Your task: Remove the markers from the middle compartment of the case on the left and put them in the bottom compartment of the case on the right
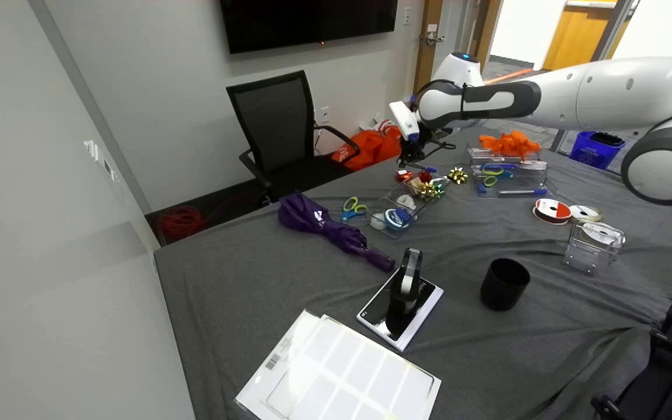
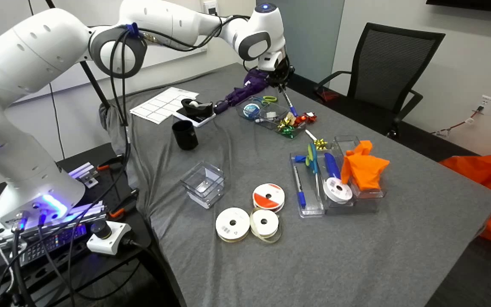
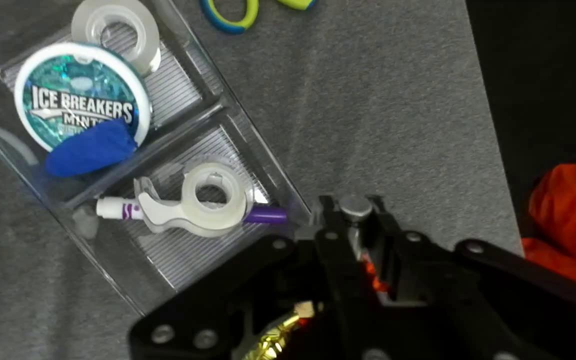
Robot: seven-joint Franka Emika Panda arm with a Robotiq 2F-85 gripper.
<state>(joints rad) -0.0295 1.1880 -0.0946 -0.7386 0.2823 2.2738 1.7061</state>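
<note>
- Above counter (image 2: 335, 251), near clear case (image 3: 183, 127): holding blue-ended marker (image 2: 289, 103), tilted, clamped in hand (image 3: 354, 212).
- Note purple marker (image 3: 267, 215) under tape roll (image 3: 213, 215), middle compartment (image 3: 218, 150).
- Note similar marker (image 2: 298, 185) in other case (image 2: 312, 211).

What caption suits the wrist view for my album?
Clear case holding mints, a tape dispenser and a purple marker, while the end effector grips another marker.

Marker (image 3: 266, 215) white-purple; tool (image 3: 352, 210) black; cloth (image 2: 364, 168) orange; sheet (image 2: 164, 104) white, grid-lined.
</note>
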